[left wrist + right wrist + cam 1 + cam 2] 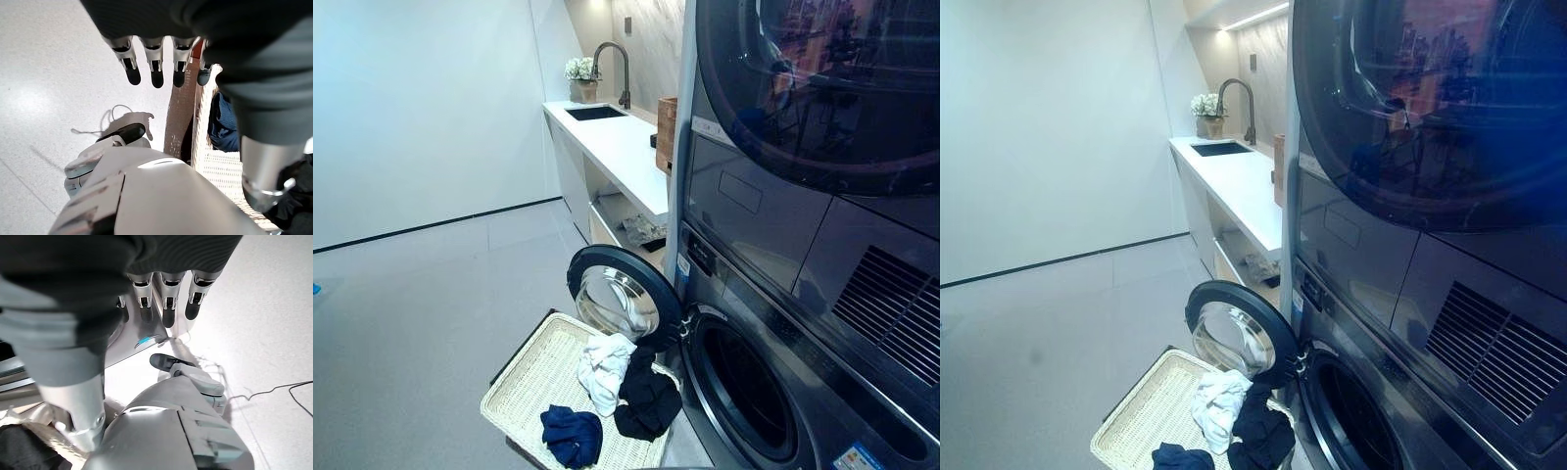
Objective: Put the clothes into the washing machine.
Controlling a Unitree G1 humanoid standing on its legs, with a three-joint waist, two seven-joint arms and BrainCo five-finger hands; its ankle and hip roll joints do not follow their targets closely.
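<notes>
A white woven basket (533, 377) sits on a brown stand before the washing machine (749, 397), whose round door (622, 294) stands swung open over the basket's far edge. In the basket lie a white garment (604, 367), a black garment (649, 399) and a dark blue garment (573, 434). My left hand (154, 63) hangs open above the floor beside the basket rim (203, 147), holding nothing; the blue garment (222, 122) lies just past it. My right hand (167, 303) is open too, empty, near the machine's lower front (134, 335).
A second machine (803, 88) is stacked on the washer. A white counter (622, 152) with a sink, a tap and a flower pot (580, 78) runs along the wall behind. Cloth lies on a shelf (641, 228) under it. Grey floor (421, 323) spreads to the left.
</notes>
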